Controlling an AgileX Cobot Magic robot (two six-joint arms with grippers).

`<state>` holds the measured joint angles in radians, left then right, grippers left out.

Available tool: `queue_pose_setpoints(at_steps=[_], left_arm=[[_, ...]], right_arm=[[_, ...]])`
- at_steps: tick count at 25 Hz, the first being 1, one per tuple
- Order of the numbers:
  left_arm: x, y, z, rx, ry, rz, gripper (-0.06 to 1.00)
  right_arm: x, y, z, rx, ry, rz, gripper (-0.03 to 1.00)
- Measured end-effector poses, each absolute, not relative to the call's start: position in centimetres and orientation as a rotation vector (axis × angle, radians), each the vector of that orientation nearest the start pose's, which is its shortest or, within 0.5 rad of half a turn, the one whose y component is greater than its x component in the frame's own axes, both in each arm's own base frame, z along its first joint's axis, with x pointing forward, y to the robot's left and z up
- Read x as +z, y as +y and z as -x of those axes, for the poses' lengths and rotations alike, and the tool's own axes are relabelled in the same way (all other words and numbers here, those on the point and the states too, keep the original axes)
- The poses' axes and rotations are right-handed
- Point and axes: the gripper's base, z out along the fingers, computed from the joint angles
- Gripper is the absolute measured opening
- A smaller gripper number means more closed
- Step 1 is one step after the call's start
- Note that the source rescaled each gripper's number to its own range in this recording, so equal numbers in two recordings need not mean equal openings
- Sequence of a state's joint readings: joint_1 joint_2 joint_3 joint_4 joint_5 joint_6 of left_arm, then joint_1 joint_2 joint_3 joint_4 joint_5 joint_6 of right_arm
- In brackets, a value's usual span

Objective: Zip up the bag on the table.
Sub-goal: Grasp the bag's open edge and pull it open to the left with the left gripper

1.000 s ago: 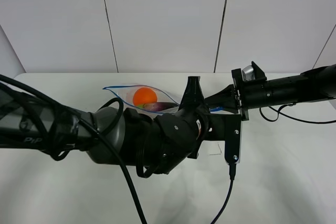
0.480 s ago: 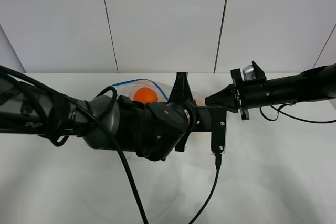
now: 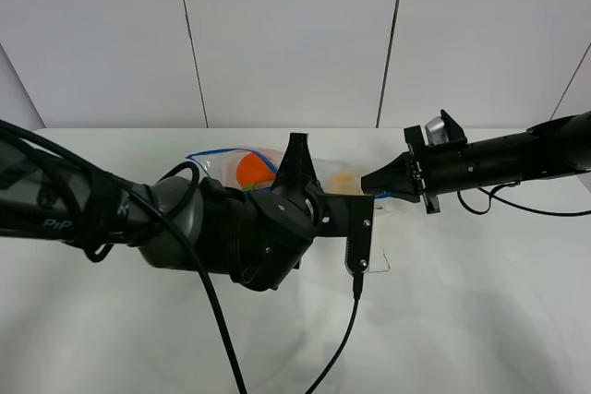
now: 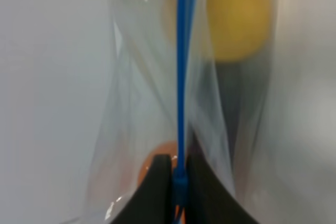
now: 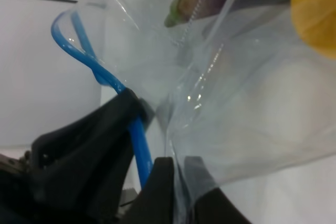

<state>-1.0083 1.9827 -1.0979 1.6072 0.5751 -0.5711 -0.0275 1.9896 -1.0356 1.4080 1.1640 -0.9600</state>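
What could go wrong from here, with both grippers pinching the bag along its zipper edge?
The left gripper clamps the blue zipper strip. In the right wrist view the strip's two tracks gape in a loop, so they may fail to seal. The right gripper pinches thin plastic of the bag, which might slip free under tension.

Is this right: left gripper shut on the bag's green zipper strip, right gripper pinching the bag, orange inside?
Not quite. The zipper strip is blue, not green; the left wrist view shows it. The rest holds: the left gripper is shut on it, the right gripper pinches the bag, and the orange is inside.
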Motion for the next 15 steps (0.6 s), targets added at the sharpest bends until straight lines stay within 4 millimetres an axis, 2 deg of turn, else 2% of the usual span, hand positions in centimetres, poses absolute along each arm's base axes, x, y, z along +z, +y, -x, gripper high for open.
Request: queue_pose_setpoints(at_steps=[15], left_arm=[[16.1,-29.6,-25.5,0.767,1.445,-1.734,0.00]], right_arm=[[15.2,7.2,-34.3,1.580,2.501,-0.022,0.00]])
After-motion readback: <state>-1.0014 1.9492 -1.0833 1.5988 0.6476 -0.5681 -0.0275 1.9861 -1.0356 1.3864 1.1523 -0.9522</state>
